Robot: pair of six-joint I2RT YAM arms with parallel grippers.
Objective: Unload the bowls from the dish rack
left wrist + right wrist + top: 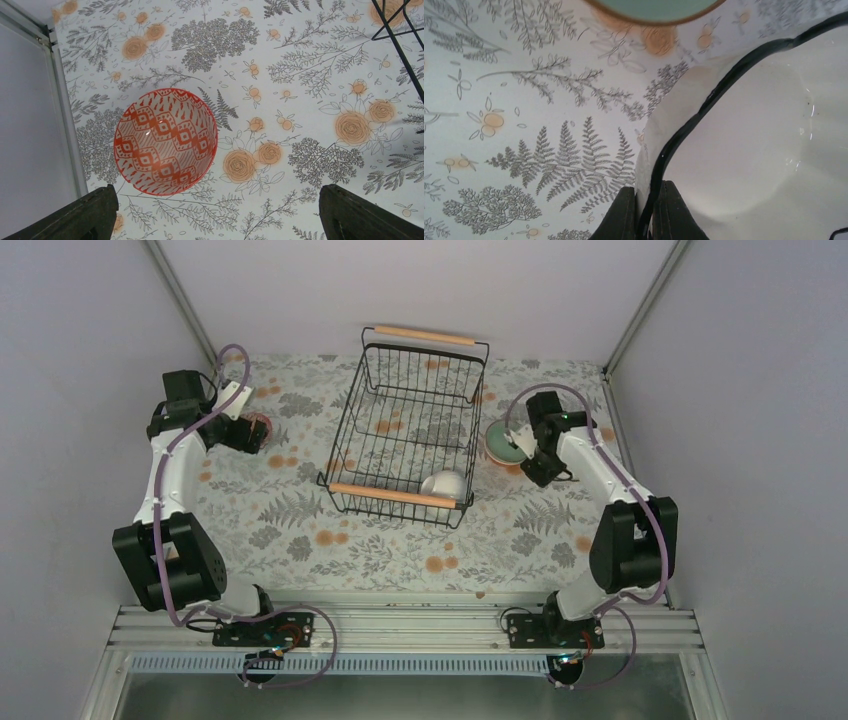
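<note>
The black wire dish rack stands mid-table, with a white bowl in its near right corner. My left gripper hangs open above the tablecloth. An orange-patterned bowl sits upright on the cloth just ahead of its left finger, untouched. My right gripper is shut on the dark-edged rim of a scalloped white bowl, to the right of the rack. A mint-green bowl rests on the cloth just beyond it. In the top view the held white bowl is mostly hidden under the right wrist.
A corner of the rack shows at the upper right of the left wrist view. The enclosure's left wall and metal frame run close beside the patterned bowl. The right wall stands just past the right arm.
</note>
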